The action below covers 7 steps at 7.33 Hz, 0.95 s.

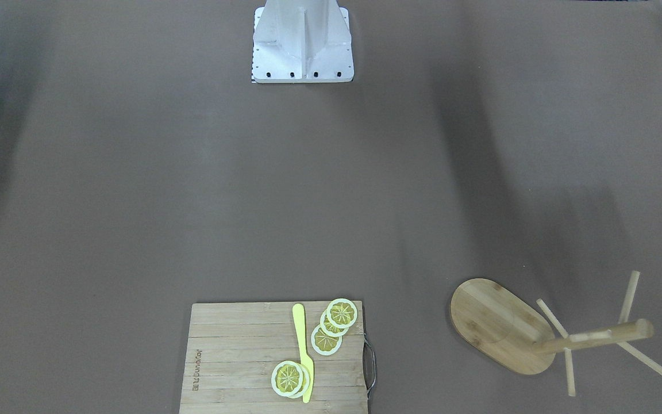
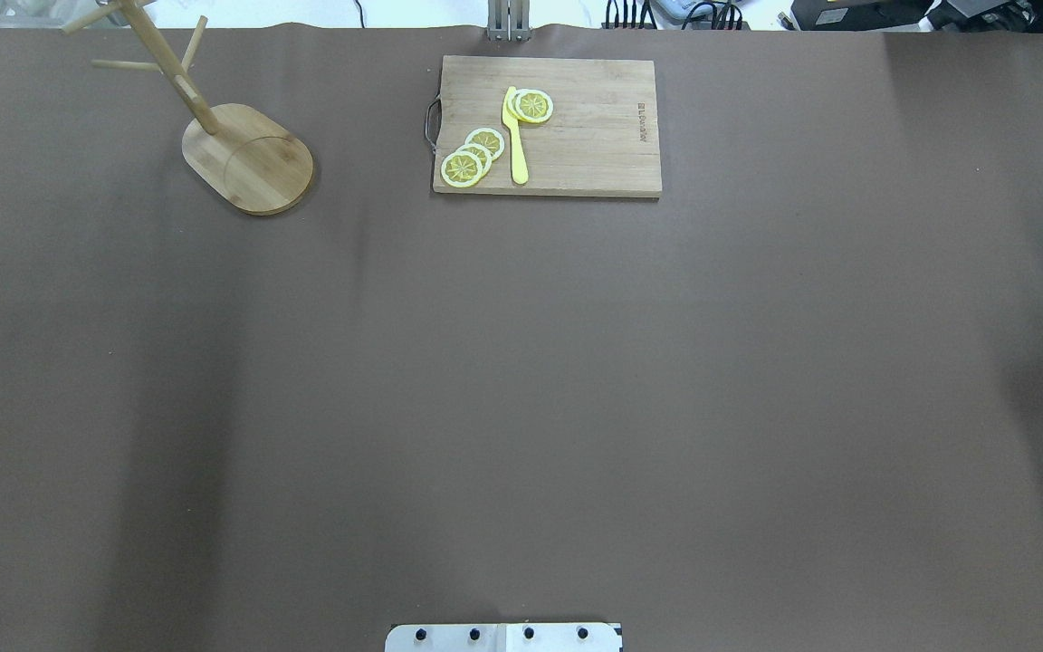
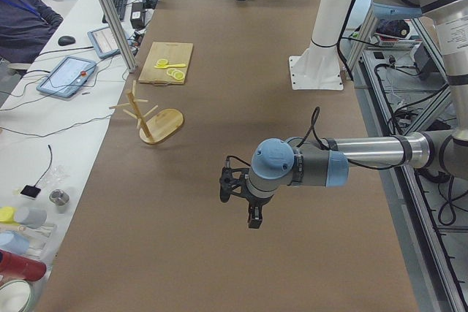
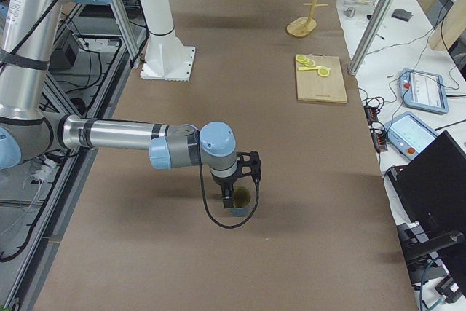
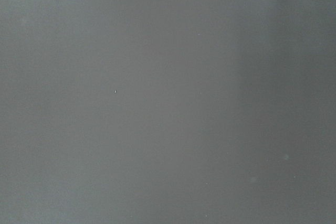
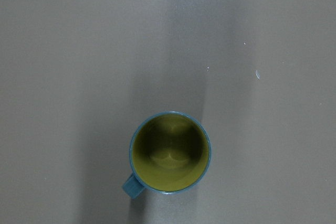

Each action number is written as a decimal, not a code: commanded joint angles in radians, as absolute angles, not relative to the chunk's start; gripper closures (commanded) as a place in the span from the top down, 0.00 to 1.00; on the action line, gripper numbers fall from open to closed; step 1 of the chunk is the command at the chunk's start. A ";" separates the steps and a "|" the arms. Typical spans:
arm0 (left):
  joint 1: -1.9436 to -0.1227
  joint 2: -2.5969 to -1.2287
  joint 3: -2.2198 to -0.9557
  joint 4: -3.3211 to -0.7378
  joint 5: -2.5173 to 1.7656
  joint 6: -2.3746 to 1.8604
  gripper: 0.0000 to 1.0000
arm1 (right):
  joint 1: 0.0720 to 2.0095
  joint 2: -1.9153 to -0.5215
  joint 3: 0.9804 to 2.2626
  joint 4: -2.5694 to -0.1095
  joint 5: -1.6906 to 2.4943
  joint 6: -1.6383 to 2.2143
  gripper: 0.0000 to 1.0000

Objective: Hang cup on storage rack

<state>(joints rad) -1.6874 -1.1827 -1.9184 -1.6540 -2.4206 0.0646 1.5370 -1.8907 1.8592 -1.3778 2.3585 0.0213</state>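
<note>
Right end effector [image 4: 227, 196] partly hides the cup [image 4: 245, 198].

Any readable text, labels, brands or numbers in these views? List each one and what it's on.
No text can be quoted; nothing reads cleanly.
The engraved mark along one short edge of the rectangular bamboo cutting board is too blurred to read.
On the slate-blue mug with olive interior, no lettering can be made out in any view.
On the tablet screens on the side bench, the content is too small to read.
</note>
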 commanded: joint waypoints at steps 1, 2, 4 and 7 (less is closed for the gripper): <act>-1.687 -1.181 -1.919 -1.654 -2.419 0.066 0.99 | 1.537 -1.891 1.859 -1.378 2.361 0.021 1.00; -1.687 -1.183 -1.924 -1.655 -2.421 0.066 0.99 | 1.537 -1.891 1.859 -1.378 2.367 0.021 1.00; -1.684 -1.192 -1.942 -1.657 -2.419 0.066 0.99 | 1.548 -1.888 1.867 -1.376 2.359 0.020 1.00; -1.681 -1.283 -1.941 -1.655 -2.418 0.063 0.99 | 1.612 -1.881 1.921 -1.381 2.373 0.029 1.00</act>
<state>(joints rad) -1.6820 -1.2360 -1.9410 -1.6554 -2.4164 0.0633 1.5922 -1.8798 1.9103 -1.3761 2.3638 0.0200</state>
